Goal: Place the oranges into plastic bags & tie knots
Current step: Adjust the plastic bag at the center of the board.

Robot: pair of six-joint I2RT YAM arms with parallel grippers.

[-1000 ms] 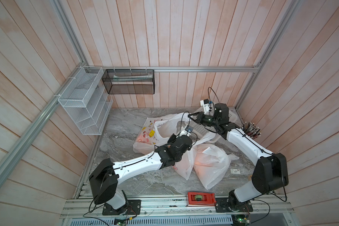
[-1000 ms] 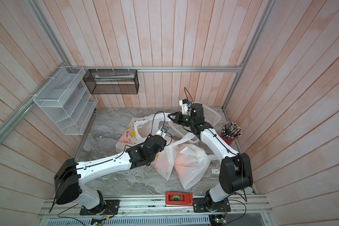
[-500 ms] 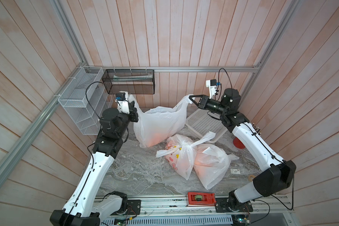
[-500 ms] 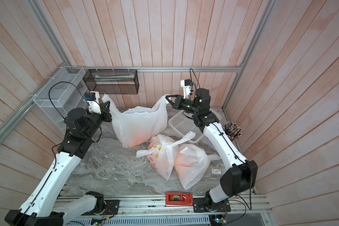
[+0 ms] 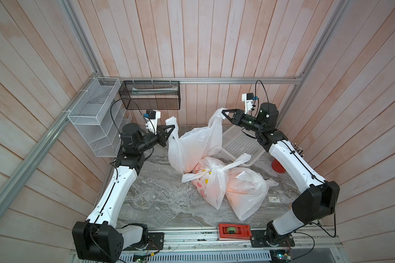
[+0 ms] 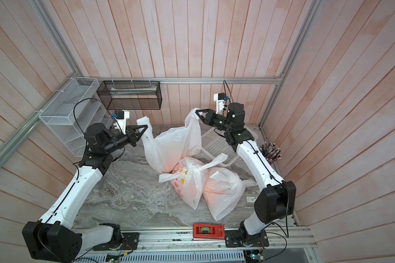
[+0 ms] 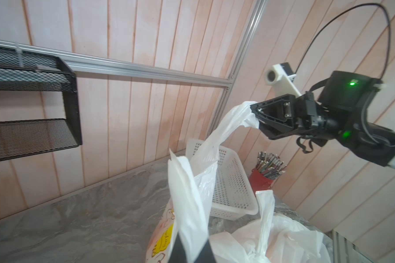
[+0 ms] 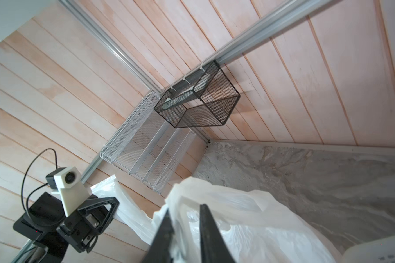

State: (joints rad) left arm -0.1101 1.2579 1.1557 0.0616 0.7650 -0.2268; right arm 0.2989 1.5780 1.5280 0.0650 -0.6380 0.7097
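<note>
Left tool (image 5: 174, 126) clamped (right tool (image 5: 223, 111) parted)

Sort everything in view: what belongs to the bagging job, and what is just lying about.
Job:
- untied bag, strung between left hand and right hand
- printed tied bag, with its knot
- plain tied bag, orange glow inside

Lying about:
- white perforated basket
- red cup of pens
- black mesh basket
- white wire rack
- red block on the front rail

We count three plastic bags (image 5: 196, 141) (image 5: 205, 189) (image 5: 246, 193); one white plastic basket (image 5: 237, 145); one black mesh basket (image 5: 151, 98); one white wire rack (image 5: 94, 127); one red cup (image 7: 258, 183) of pens (image 6: 269, 152); one red box (image 5: 234, 231); one small white card (image 5: 274, 199); two robot arms (image 5: 119, 189) (image 5: 292, 164).
</note>
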